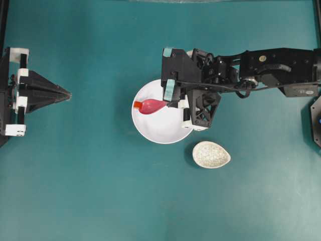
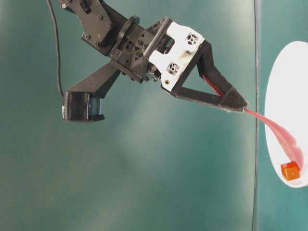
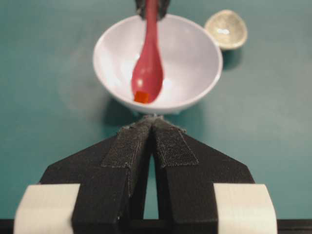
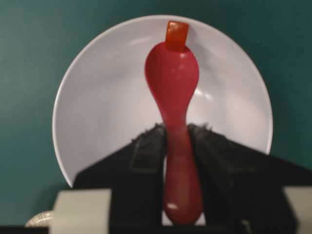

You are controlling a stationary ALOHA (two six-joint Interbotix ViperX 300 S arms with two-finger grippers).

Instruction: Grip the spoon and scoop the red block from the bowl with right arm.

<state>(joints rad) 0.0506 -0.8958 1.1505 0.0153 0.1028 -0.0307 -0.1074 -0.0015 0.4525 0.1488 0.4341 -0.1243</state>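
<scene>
The right gripper (image 4: 176, 134) is clamped on the handle of the spoon (image 1: 152, 106), its 2 fingers (image 4: 146, 151) pressed against either side of the pink shaft. The spoon reaches out from the fingertips over the bowl (image 1: 165, 131), with its scoop pointing away from the right arm (image 1: 271, 70).

The red block (image 1: 137, 104) sits at the very tip of the scoop — touching the front lip, near the bowl's rim on the side farthest from the arm. Whether the block lies inside the scoop or just against its edge cannot be told for certain; in the right wrist view it overlaps the spoon's tip, and in the table-level view it sits at the lower end of the tilted spoon.

The bowl stands near the middle of the table (image 1: 90, 191), and a small speckled teardrop dish (image 1: 211, 154) lies just beside it, toward the near-right part of the table.

The left gripper (image 1: 64, 94) rests well apart at the table's left edge — its fingers (image 3: 131, 146) together, with nothing between them, pointing at the bowl.
</scene>
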